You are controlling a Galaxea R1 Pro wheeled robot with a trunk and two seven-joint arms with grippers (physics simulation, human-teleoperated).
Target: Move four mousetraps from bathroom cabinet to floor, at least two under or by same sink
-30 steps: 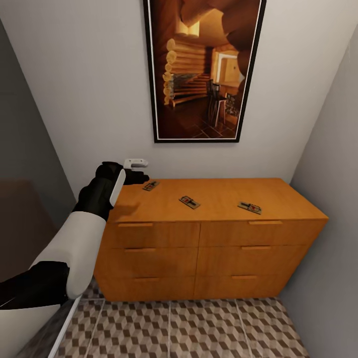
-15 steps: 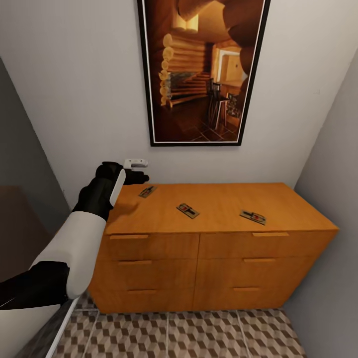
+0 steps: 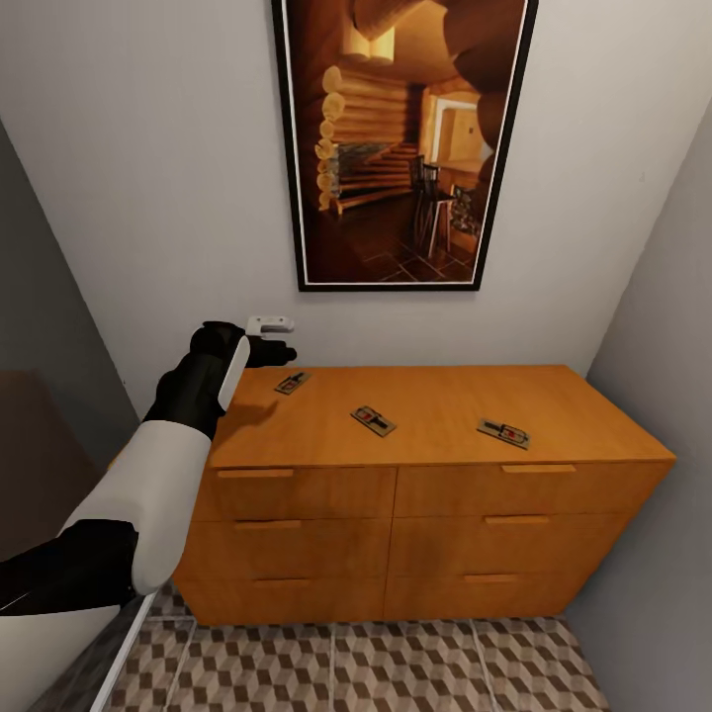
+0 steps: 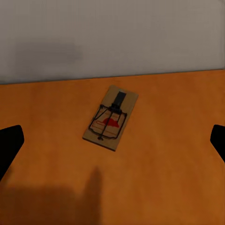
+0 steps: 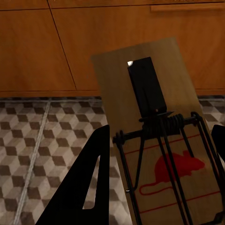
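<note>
While the left arm reached out over the near-left corner of the cabinet (image 3: 435, 415), its left gripper (image 3: 269, 338) hung above the wooden top close to the wall, fingers spread wide with nothing between them. From the wrist camera only the two dark fingertips (image 4: 9, 143) showed at the edges of the picture, cut off, with the leftmost mousetrap (image 4: 111, 117) lying flat on the wood between and beyond them, untouched. From the head camera that same trap (image 3: 292, 382) lay just beside the gripper; a second mousetrap (image 3: 374, 419) sat near the middle of the top and a third mousetrap (image 3: 503, 432) further right, near the front edge. At that distance their metal parts were too small to make out.

Down low, facing the drawer fronts (image 5: 93, 42), the right gripper (image 5: 157, 178) held a fourth mousetrap (image 5: 154, 136) above the bathroom floor (image 5: 42, 140), its board standing close before the camera with the red mouse mark visible. One dark finger (image 5: 86, 183) lay against the board's side; the other was a sliver at the picture's edge, and the trap's lower end was cut off, so the contact itself could not be seen.

A framed picture (image 3: 400, 138) hung on the wall above the cabinet, its top cropped.
</note>
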